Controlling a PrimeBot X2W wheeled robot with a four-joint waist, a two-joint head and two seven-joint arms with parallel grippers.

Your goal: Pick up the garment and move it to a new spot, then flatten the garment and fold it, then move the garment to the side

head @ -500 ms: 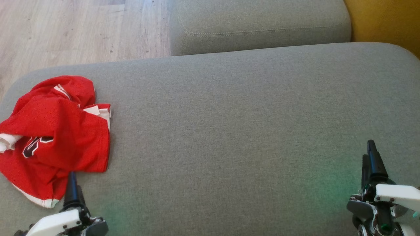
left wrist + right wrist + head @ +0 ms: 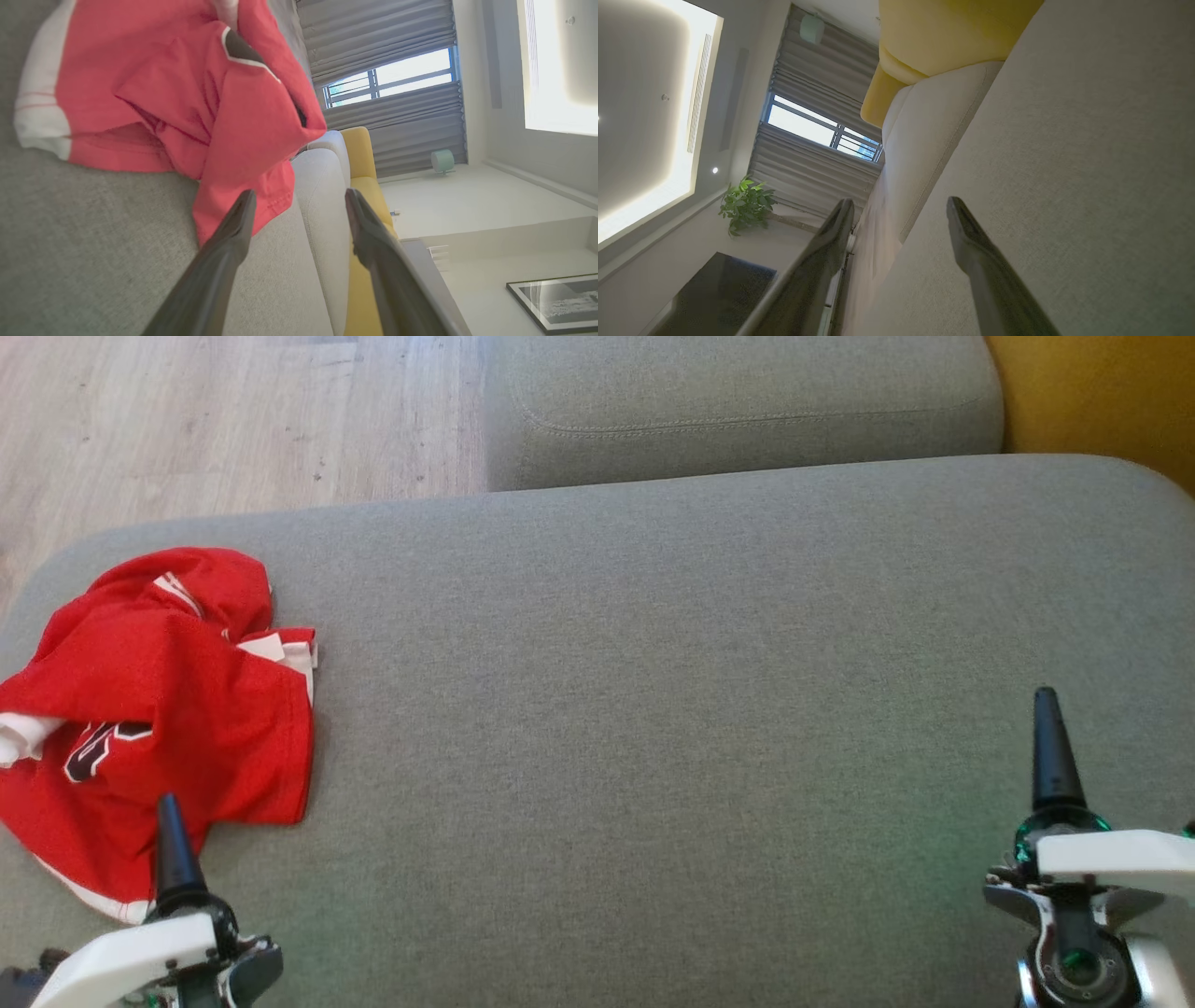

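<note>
garment [image 2: 177,700] crumpled, its left edge cut off; left gripper [image 2: 300,193] and right gripper [image 2: 900,200] both spread.

left gripper [image 2: 299,193] and right gripper [image 2: 900,201] both wide open and empty, long dark fingers [image 2: 215,261] apart

Left tool [image 2: 300,200]: had two long dark fingers [image 2: 219,261], flat-sided and tapering to blunt tips.
Right tool [image 2: 900,205]: had the same pair of dark tapered fingers [image 2: 985,266].
Wrist shells [image 2: 1111,857]: were glossy white with rounded edges.
Right bracket [image 2: 1013,901]: was grey metal.
Hub [image 2: 1078,966]: was round and dark, and glowed green.
</note>
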